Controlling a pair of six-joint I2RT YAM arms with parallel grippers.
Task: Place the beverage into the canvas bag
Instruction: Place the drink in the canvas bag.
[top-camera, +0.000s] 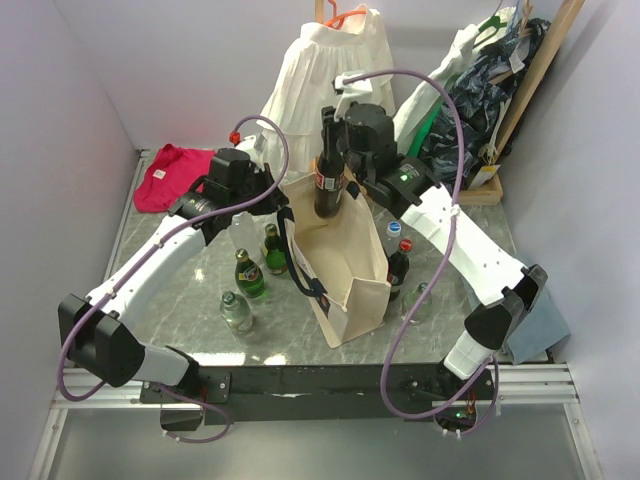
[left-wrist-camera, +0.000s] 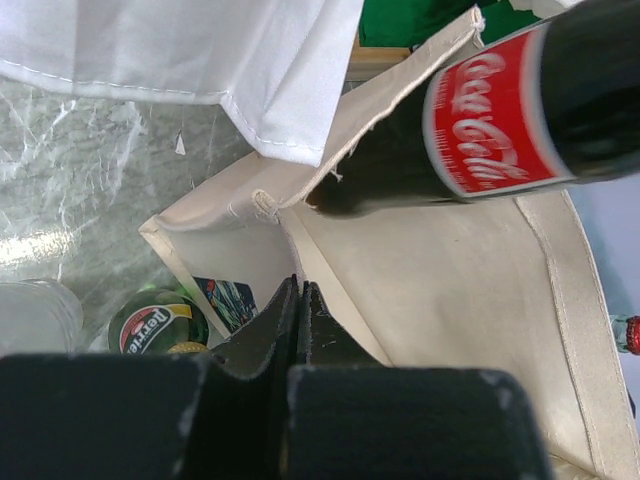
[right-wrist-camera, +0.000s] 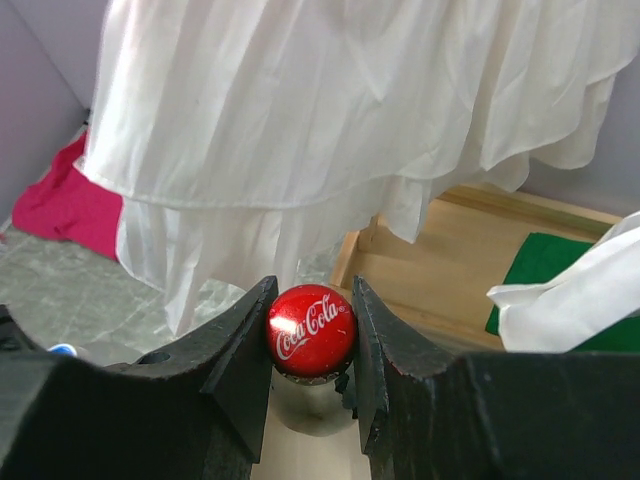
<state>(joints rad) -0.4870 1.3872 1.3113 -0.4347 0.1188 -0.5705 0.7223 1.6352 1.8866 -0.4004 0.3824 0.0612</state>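
The right fingers (right-wrist-camera: 240, 360) clamp the Coca-Cola bottle (right-wrist-camera: 311, 329) by its cap, at the lower centre of the wrist view. It looks like heavy, slick glass, so a hold under the cap suits it. It hangs upright, base at the mouth of the canvas bag (top-camera: 350, 265) mid-frame. The closed left fingers (left-wrist-camera: 270, 330) seem to pinch the bag's rim.

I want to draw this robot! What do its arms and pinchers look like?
The left arm and right arm have smooth white shells with chunky black joints. A thin purple cable loops along each. A small green light glows near the right wrist. The left gripper and right gripper are black, each with two flat, wedge-shaped fingers.
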